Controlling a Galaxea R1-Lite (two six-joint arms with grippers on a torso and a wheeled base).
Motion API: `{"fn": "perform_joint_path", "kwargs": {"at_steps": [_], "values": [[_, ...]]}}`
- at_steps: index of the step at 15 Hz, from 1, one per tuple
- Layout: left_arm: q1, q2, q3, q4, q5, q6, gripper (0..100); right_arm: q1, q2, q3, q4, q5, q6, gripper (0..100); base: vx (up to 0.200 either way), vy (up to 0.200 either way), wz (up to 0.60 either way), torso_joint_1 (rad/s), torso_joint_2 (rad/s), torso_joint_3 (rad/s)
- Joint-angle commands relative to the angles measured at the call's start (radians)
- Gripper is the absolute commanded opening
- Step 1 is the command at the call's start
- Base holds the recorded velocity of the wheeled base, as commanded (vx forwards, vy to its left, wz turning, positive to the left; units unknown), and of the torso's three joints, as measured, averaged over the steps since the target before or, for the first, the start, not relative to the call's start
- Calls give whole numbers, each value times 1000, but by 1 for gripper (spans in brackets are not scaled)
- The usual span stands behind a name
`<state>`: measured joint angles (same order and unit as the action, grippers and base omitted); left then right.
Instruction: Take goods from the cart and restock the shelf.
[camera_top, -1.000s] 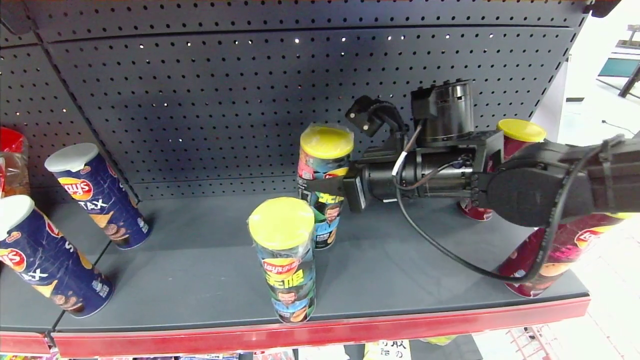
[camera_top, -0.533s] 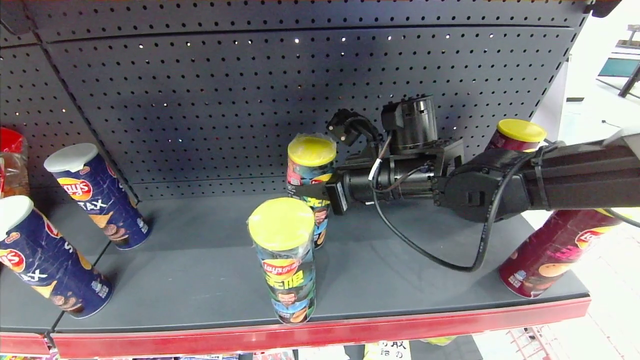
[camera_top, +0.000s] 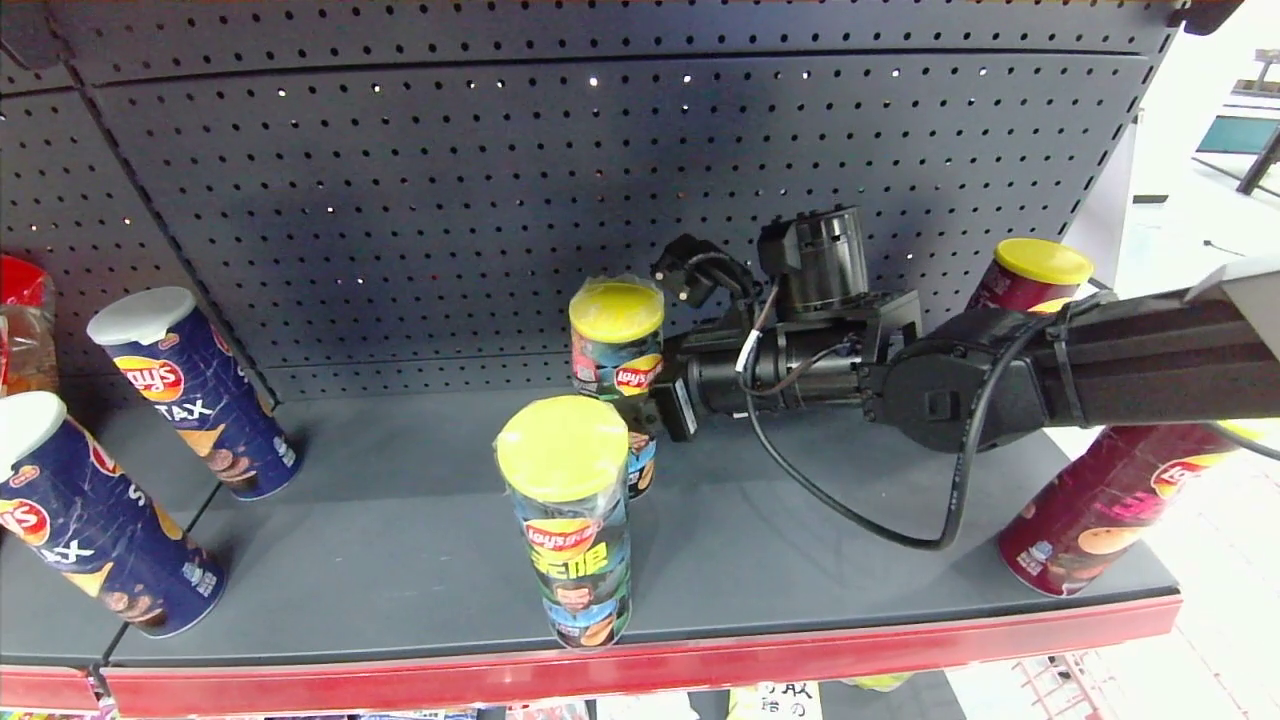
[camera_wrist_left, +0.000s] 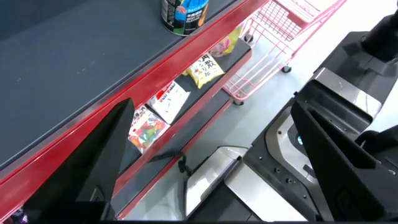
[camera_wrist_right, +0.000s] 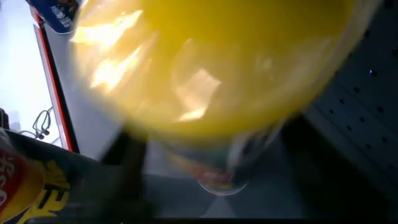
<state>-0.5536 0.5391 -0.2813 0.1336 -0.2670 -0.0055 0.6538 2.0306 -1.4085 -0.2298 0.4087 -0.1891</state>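
A chip can with a yellow lid and green-blue label (camera_top: 617, 340) stands upright mid-shelf, near the pegboard back. My right gripper (camera_top: 645, 398) comes in from the right and is opening at its side. Its yellow lid (camera_wrist_right: 211, 68) looms close in the right wrist view. A matching can (camera_top: 565, 500) stands just in front of it at the shelf's front edge and hides the rear can's lower part; its base (camera_wrist_left: 183, 12) also shows in the left wrist view. My left gripper (camera_wrist_left: 211, 168) hangs open below the red shelf edge (camera_wrist_left: 124, 106), holding nothing.
Two blue cans (camera_top: 195, 385) (camera_top: 90, 520) stand on the dark shelf (camera_top: 400, 520) at the left, two maroon cans (camera_top: 1030, 275) (camera_top: 1110, 510) at the right. The pegboard (camera_top: 500, 200) closes the back. A pink cart (camera_wrist_left: 280, 37) stands on the floor below.
My right arm has carried the rear can to the left, lower and deeper toward the pegboard. The other cans have not moved.
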Motion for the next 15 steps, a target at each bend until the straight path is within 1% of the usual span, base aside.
{"fn": "perform_joint_path", "kwargs": {"at_steps": [1, 3, 4, 6, 7, 8, 10, 11, 12, 13, 14, 15], "values": [[0, 13, -3, 0, 8, -1, 100, -3, -63, 62, 0, -4, 4, 100, 0, 0, 0, 0, 0, 0], [3, 24, -1, 1, 14, -1, 100, -16, -116, 128, 0, -10, 2, 100, 0, 0, 0, 0, 0, 0], [18, 44, -4, 3, 26, -2, 100, -19, -156, 178, 0, -24, 4, 100, 0, 0, 0, 0, 0, 0], [75, 133, -33, 1, 45, -2, 100, -36, -263, 307, -2, -44, 5, 100, 0, 0, 0, 0, 0, 0], [98, 225, -67, 0, 46, -1, 100, -49, -368, 428, -10, -56, 13, 100, 0, 0, 0, 0, 0, 0], [98, 288, -96, 0, 48, -1, 100, -56, -434, 511, -45, -56, 14, 100, 0, 0, 0, 0, 0, 0], [98, 404, -142, 0, 46, 1, 100, -59, -561, 701, -168, -59, 14, 100, 0, 0, 0, 0, 0, 0], [98, 449, -151, -2, 46, 6, 100, -59, -621, 784, -217, -61, 13, 100, 0, 0, 0, 0, 0, 0], [96, 461, -153, -2, 46, 7, 100, -59, -641, 807, -227, -61, 13, 100, 0, 0, 0, 0, 0, 0], [96, 530, -148, -3, 49, 19, 100, -57, -762, 915, -238, -59, 11, 100, 0, 0, 0, 0, 0, 0], [96, 573, -151, -6, 60, 35, 100, -57, -820, 959, -240, -56, 8, 100, 0, 0, 0, 0, 0, 0], [96, 608, -157, -9, 68, 39, 100, -57, -865, 987, -244, -54, 7, 100, 0, 0, 0, 0, 0, 0]]}}
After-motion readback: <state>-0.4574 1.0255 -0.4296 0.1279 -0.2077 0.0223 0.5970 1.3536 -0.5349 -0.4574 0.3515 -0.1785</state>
